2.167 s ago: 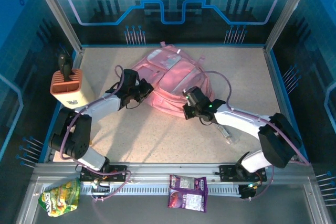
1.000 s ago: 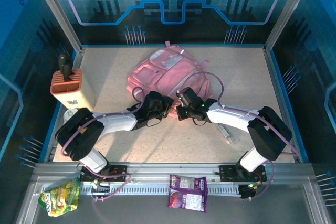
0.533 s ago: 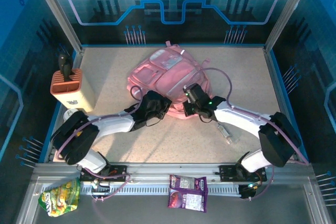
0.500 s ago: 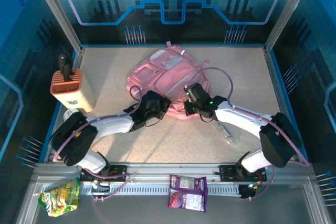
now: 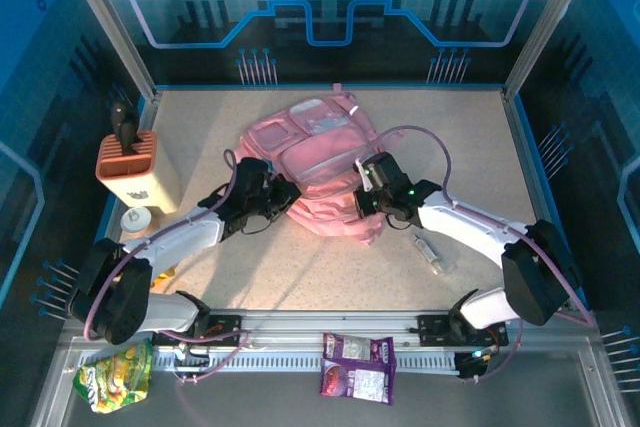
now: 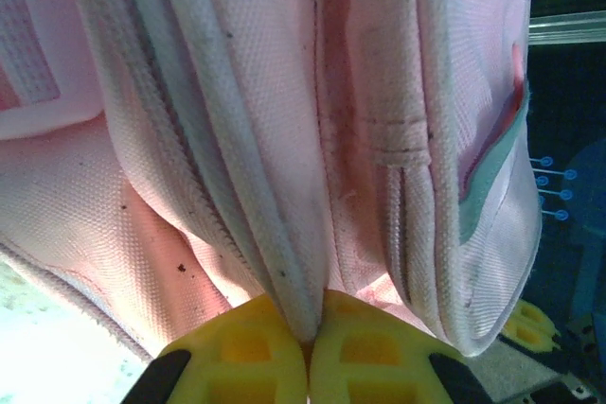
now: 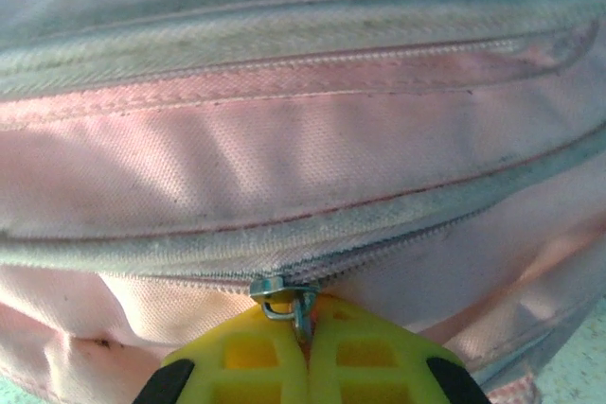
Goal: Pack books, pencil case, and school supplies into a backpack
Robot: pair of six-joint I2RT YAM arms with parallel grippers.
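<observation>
The pink backpack [image 5: 318, 147] lies mid-table, its near edge bunched between my two grippers. My left gripper [image 5: 284, 193] is at its near left side, its yellow fingers [image 6: 248, 352] shut on a fold of the backpack's piped seam [image 6: 284, 262]. My right gripper [image 5: 363, 199] is at the near right side, shut on the metal zipper pull [image 7: 301, 309] of the backpack [image 7: 284, 167]. The zipper there looks slightly parted. One of the school supplies, a slim clear tube [image 5: 430, 252], lies on the table in front of the right arm. The books and pencil case are out of view.
An orange-and-cream holder [image 5: 132, 169] with a black tool stands at the left edge, a small white round thing [image 5: 135, 220] near it. A green snack bag [image 5: 115, 375] and a purple packet [image 5: 357, 367] lie on the front rail. Glass walls enclose the table.
My left gripper closed on the backpack's seam and drew back to the left. The right gripper shifted slightly right with the zipper pull. The backpack's near edge is pulled toward the front.
</observation>
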